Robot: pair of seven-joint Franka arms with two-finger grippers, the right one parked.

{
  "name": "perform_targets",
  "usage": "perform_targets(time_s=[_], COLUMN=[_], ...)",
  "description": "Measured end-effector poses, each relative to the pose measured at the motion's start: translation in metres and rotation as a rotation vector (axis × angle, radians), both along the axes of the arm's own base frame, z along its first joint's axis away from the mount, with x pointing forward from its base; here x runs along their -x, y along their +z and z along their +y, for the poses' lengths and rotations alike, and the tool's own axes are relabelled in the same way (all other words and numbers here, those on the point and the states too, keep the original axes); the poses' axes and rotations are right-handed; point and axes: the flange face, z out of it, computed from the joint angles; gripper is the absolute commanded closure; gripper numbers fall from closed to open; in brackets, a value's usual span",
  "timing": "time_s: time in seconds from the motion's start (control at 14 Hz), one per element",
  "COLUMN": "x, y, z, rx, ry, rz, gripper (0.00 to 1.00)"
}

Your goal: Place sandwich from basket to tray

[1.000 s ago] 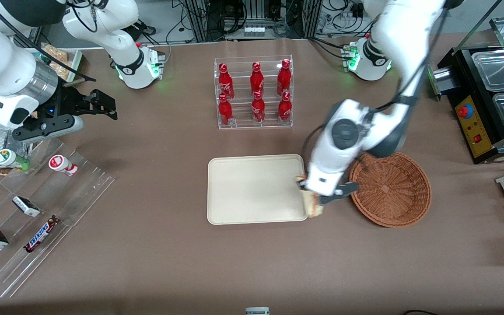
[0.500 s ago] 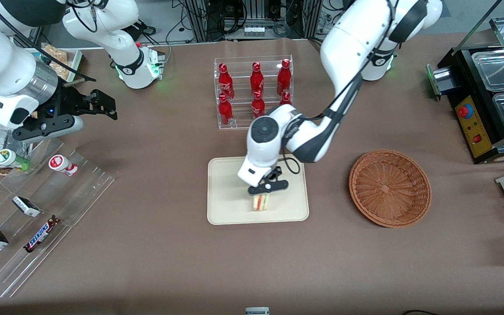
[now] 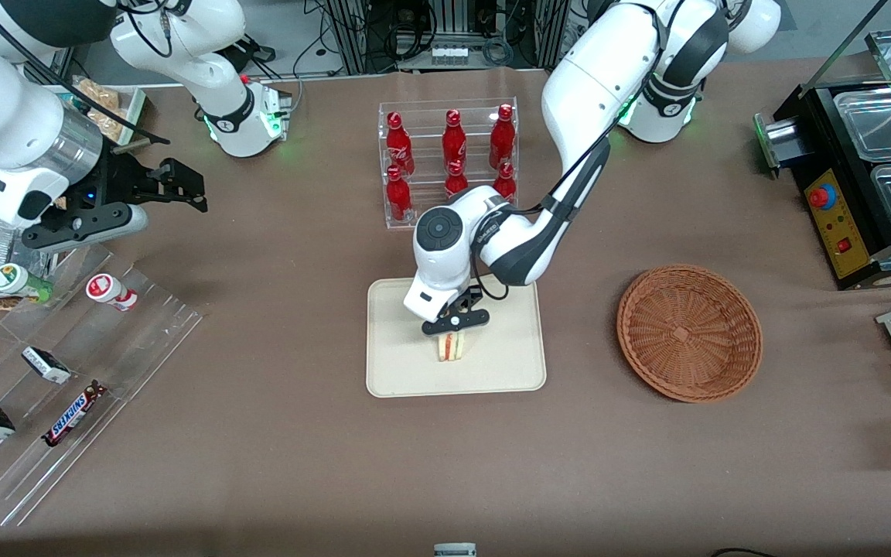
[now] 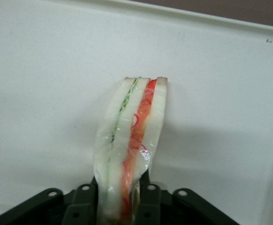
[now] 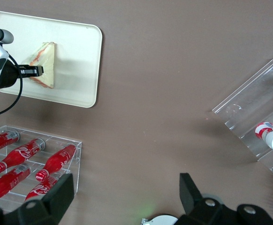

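Note:
My left gripper (image 3: pixel 452 328) is opening to release the sandwich (image 3: pixel 451 347), a pale bread wedge with red and green filling, which stands on the middle of the cream tray (image 3: pixel 399 371). In the left wrist view the sandwich (image 4: pixel 127 140) is between the black fingers (image 4: pixel 87 194) with the tray (image 4: pixel 42 93) beneath it. The right wrist view shows the sandwich (image 5: pixel 43 64) standing on its edge on the tray (image 5: pixel 80 56). The round wicker basket (image 3: pixel 689 333) lies empty toward the working arm's end of the table.
A clear rack of red cola bottles (image 3: pixel 449 158) stands farther from the front camera than the tray, close to the working arm's elbow. Stepped acrylic racks with snack bars (image 3: pixel 66 371) lie toward the parked arm's end. A black appliance (image 3: pixel 863 170) stands near the basket.
The left gripper carried the sandwich from beside the basket across the tray's edge to the tray's middle, then shifted slightly farther from the front camera and lower.

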Motion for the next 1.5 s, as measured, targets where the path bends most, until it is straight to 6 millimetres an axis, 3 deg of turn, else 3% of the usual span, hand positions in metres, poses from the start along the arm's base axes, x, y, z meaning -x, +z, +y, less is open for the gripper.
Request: perform_targets(time_s=[0.21,0.43,0.64,0.79,0.93,1.21,1.36,1.5], x=[-0.01,-0.017,-0.03,-0.043,-0.06,-0.086,-0.086,-0.076], y=[0.032,0.113,0.194,0.229,0.253,0.276,0.286,0.304], z=[0.001,0.013,0.057,0.099,0.153,0.29,0.35,0.397], rx=[-0.029,-0.033,-0.036,-0.017,-0.028,-0.067,-0.066,-0.06], ry=[-0.022,-0.033,-0.092,-0.136,-0.117,-0.057,-0.096,-0.137], rz=[-0.051,-0.081,-0.054,-0.006,0.023,0.1,0.135,0.171], gripper=[0.0,0.0,0.0,0.0,0.0,0.0,0.0,0.0])
